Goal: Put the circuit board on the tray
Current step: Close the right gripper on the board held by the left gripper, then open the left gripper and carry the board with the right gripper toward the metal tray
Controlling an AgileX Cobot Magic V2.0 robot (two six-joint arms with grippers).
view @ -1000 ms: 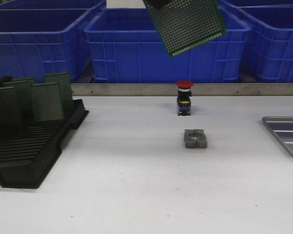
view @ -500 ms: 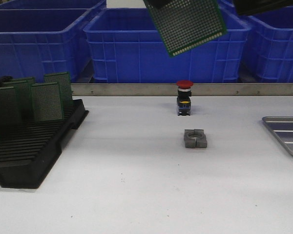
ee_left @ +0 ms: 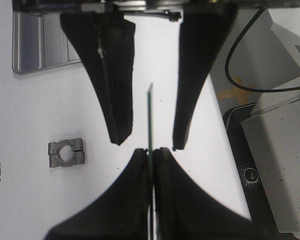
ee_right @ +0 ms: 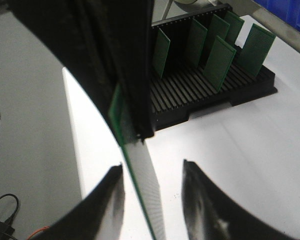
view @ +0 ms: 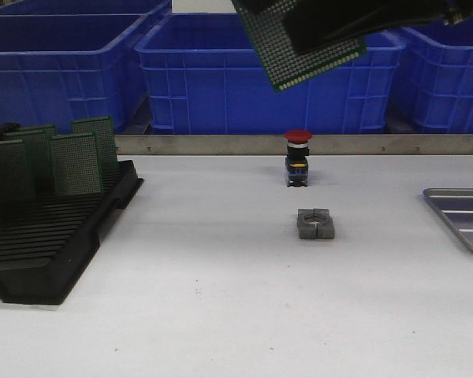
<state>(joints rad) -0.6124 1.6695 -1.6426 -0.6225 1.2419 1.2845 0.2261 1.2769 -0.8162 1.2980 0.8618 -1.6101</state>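
A green perforated circuit board [view: 296, 63] hangs tilted high above the table's middle. My left gripper [ee_left: 151, 151] is shut on one edge of it; in the left wrist view the board [ee_left: 150, 115] shows edge-on. My right gripper [ee_right: 152, 169] is open with the board [ee_right: 140, 200] between its fingers, nearer one of them, and no touch shows. In the front view the right gripper [view: 315, 35] is a dark shape across the board's upper part. The silver tray [view: 461, 216] lies flat at the table's right edge, far below and to the right.
A black slotted rack [view: 55, 252] with several upright green boards [view: 77, 161] stands at the left. A red-capped push button [view: 298, 157] and a grey metal clamp [view: 314, 224] sit mid-table. Blue crates [view: 221, 79] line the back behind a metal rail.
The right gripper has come in from the upper right and now straddles the held board. The board and the left gripper have stayed in place.
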